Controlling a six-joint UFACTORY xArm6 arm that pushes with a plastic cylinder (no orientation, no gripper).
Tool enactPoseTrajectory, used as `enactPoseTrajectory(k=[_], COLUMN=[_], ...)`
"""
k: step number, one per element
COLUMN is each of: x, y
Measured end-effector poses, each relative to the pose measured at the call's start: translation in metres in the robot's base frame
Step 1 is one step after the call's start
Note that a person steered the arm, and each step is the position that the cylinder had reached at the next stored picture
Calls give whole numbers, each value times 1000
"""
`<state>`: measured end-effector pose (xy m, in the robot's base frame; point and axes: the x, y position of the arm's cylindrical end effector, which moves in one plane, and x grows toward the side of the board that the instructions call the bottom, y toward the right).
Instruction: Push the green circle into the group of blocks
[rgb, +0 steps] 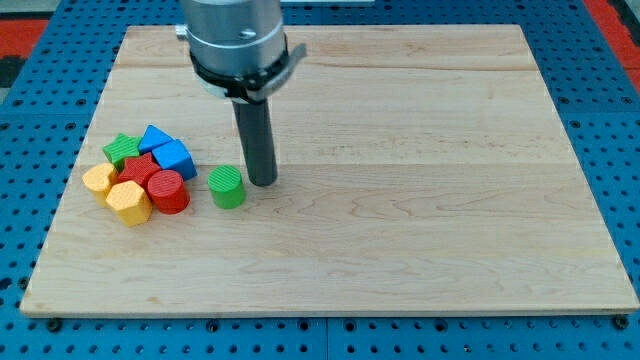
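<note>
Nearest us, the yellow blocks (128, 201) and the red cylinder (168, 191) front the group on the table (420, 250). Just beside it, a small gap apart, sits the green circle (227, 187). My tip (263, 182) is right there on the circle's right. No pincer on this rod. Risk: an off-centre shove and the round block rolls past the red cylinder.

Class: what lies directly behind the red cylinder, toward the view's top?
Behind the red cylinder sits a blue block, partly covered, with a red block beside it.
</note>
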<state>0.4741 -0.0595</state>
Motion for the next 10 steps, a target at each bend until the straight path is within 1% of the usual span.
enactPoseTrajectory(k=[1,2,3,4,5,6,7,8,9,10], x=[24,24,24,38,39,14,14,13,-1,-1], y=[14,-55,-97,-53,-1,-15,-52,-24,-37,-71])
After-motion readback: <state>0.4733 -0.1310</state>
